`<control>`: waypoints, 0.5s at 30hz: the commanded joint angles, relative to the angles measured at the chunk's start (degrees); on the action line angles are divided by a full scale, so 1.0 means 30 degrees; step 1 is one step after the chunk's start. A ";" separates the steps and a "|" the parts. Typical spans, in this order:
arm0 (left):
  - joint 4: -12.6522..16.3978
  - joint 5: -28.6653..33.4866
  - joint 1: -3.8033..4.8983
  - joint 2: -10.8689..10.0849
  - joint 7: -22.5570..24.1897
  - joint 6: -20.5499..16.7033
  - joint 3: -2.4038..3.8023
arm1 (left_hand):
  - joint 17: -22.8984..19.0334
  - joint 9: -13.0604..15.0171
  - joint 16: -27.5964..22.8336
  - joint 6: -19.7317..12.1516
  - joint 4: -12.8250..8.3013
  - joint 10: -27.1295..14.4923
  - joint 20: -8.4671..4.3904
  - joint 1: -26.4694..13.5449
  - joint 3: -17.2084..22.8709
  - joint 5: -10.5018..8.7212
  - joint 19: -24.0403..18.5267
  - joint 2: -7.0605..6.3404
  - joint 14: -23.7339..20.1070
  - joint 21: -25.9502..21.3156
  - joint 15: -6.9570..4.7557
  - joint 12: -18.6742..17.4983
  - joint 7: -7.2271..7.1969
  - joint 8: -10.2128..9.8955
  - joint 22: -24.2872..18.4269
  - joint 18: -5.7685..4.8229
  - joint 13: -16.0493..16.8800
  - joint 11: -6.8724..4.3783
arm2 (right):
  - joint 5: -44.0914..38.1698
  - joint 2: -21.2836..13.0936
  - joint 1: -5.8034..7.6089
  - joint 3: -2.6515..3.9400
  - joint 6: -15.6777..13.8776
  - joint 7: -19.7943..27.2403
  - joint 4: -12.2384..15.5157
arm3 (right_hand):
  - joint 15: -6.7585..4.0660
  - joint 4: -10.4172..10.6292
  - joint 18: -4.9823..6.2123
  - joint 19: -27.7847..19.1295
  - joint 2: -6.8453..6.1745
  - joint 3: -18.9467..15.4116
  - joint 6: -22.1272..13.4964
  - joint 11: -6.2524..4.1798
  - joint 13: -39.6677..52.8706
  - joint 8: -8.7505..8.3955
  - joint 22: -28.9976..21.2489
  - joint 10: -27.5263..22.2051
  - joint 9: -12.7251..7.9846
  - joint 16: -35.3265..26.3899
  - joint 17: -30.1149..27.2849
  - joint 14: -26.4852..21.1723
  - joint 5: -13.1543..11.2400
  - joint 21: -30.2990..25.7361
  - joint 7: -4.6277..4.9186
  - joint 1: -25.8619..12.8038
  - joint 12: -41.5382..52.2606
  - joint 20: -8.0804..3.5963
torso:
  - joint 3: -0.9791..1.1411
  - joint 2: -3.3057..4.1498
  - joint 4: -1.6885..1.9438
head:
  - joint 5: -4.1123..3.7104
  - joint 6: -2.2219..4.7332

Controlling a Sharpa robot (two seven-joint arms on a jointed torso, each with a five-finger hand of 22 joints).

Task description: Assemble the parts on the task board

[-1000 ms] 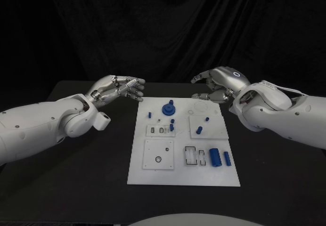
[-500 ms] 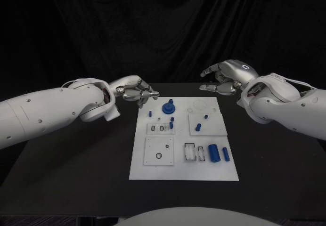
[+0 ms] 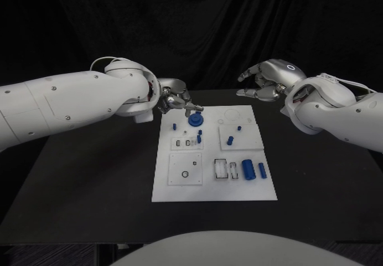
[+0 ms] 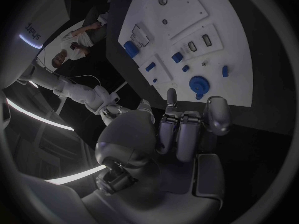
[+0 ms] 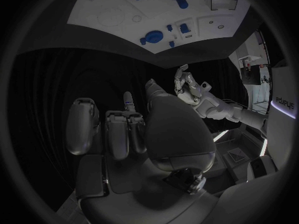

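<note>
Head view: left hand [image 3: 177,102] empty, fingers loosely spread, hovering well above blue round part [image 3: 195,119] at far end of white board [image 3: 214,191]. Right hand [image 3: 264,84] empty, fingers curled, off board's far corner. Risk, as judgement: fingertip clips small peg [image 3: 177,126] near round part, knocking it over.

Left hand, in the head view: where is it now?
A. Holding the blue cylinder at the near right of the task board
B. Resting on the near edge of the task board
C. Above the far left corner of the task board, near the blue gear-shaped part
C: the left hand hovers at the far left corner of the task board, its fingers well above the blue gear-shaped part, holding nothing.
</note>
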 commanded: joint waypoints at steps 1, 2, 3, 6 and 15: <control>-0.0343 -0.0417 0.0114 0.0583 -0.2917 0.2034 0.0015 | 0.5016 0.1093 0.0058 0.0265 0.0004 0.2007 -0.0221 -0.0478 -0.0071 -0.0067 0.1033 0.0034 0.1984 0.0461 -0.0294 0.0046 -0.0289 0.0359 0.0874 -0.0489 0.4982 -0.0319 | -0.0003 0.0007 -0.0049 0.0012 0.0353 -0.0320 -0.0048 | 0.0002 -0.0085 -0.0096 0.0093 0.0153 0.0060 0.0162 0.0031 0.5033 0.0078 0.3576 0.1988 -0.0029 0.0074 0.4502 0.1750 0.0022 0.0069 -0.0025 0.0018 0.0119 0.0029 | 0.0149 -0.0112 -0.0100 | 0.0074 -0.0030; -0.0461 -0.0419 0.0130 0.0798 -0.3193 0.2065 0.0015 | 0.5016 0.1278 0.0058 0.0313 0.0005 0.2007 -0.0273 -0.0559 -0.0066 -0.0067 0.1171 0.0037 0.1984 0.0508 -0.0354 0.0046 -0.0333 0.0371 0.0979 -0.0515 0.4982 -0.0368 | -0.0003 -0.0009 -0.0052 0.0012 0.0390 -0.0346 -0.0058 | 0.0005 -0.0091 -0.0092 0.0086 0.0164 0.0061 0.0191 0.0035 0.5033 0.0088 0.3571 0.1988 -0.0032 0.0053 0.4484 0.1744 0.0030 0.0048 -0.0019 0.0028 0.0119 0.0032 | 0.0130 -0.0110 -0.0070 | 0.0072 -0.0030; -0.0546 -0.0421 0.0140 0.0969 -0.3393 0.2036 0.0014 | 0.5016 0.1581 0.0058 0.0436 0.0003 0.2007 -0.0376 -0.0731 -0.0076 -0.0094 0.1463 0.0022 0.1984 0.0612 -0.0452 0.0046 -0.0415 0.0383 0.1205 -0.0567 0.4982 -0.0462 | -0.0003 -0.0026 -0.0053 0.0012 0.0432 -0.0374 -0.0063 | 0.0005 -0.0091 -0.0092 0.0086 0.0164 0.0061 0.0191 0.0035 0.5033 0.0088 0.3571 0.1988 -0.0032 0.0053 0.4484 0.1744 0.0030 0.0048 -0.0019 0.0028 0.0119 0.0032 | 0.0160 -0.0103 -0.0055 | 0.0055 -0.0030; -0.0773 -0.0424 0.0157 0.1546 -0.3933 0.1807 0.0013 | 0.5016 0.2043 0.0058 0.0763 -0.0068 0.2007 -0.0544 -0.0832 0.0000 -0.0071 0.1890 -0.0008 0.1984 0.0756 -0.0626 0.0046 -0.0587 0.0433 0.1529 -0.0646 0.4982 -0.0634 | -0.0002 -0.0073 -0.0057 0.0013 0.0561 -0.0468 -0.0081 | 0.0005 -0.0091 -0.0092 0.0086 0.0164 0.0061 0.0191 0.0035 0.5033 0.0088 0.3571 0.1988 -0.0032 0.0053 0.4484 0.1744 0.0030 0.0048 -0.0019 0.0028 0.0119 0.0032 | 0.0149 -0.0096 -0.0073 | 0.0095 -0.0030; -0.1156 -0.0426 0.0044 0.2715 -0.5689 0.1897 0.0009 | 0.5016 0.4903 0.0058 0.1607 -0.0228 0.2007 -0.1421 -0.1154 0.0244 -0.0152 0.4537 -0.0384 0.1984 0.1966 -0.1497 0.0046 -0.1364 0.1381 0.3936 -0.1282 0.4982 -0.1468 | -0.0002 0.0043 -0.0061 0.0014 0.0586 -0.0512 -0.0113 | 0.0010 -0.0101 -0.0086 0.0078 0.0176 0.0063 0.0206 0.0040 0.5033 0.0088 0.3563 0.1988 -0.0040 0.0049 0.4480 0.1743 0.0046 0.0023 -0.0014 0.0047 0.0119 0.0036 | 0.0188 -0.0058 -0.0150 | 0.0081 -0.0030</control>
